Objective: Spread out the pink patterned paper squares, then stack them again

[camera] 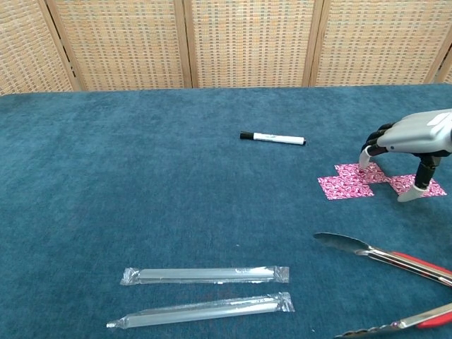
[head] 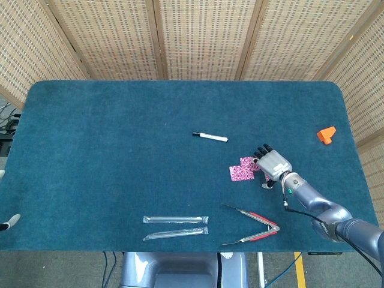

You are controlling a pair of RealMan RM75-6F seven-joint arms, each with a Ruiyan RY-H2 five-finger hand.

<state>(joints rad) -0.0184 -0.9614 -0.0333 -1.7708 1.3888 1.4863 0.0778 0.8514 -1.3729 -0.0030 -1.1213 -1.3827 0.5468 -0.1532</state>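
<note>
Three pink patterned paper squares lie spread on the blue cloth at the right. One square (camera: 345, 187) is nearest the middle, a second (camera: 357, 171) overlaps its far corner, and a third (camera: 422, 185) lies apart to the right. In the head view they show as a pink patch (head: 242, 171) beside my right hand (head: 273, 164). My right hand (camera: 413, 134) arches over them, fingertips (camera: 366, 159) touching the second square and thumb tip down on the third. It grips nothing. Only a pale sliver of my left hand (head: 8, 222) shows at the left edge.
A white marker with a black cap (camera: 272, 138) lies behind the squares. Red-handled metal tongs (camera: 395, 258) lie open in front of them. Two clear plastic sleeves (camera: 205, 275) sit near the front edge. An orange block (head: 326, 134) rests at the far right.
</note>
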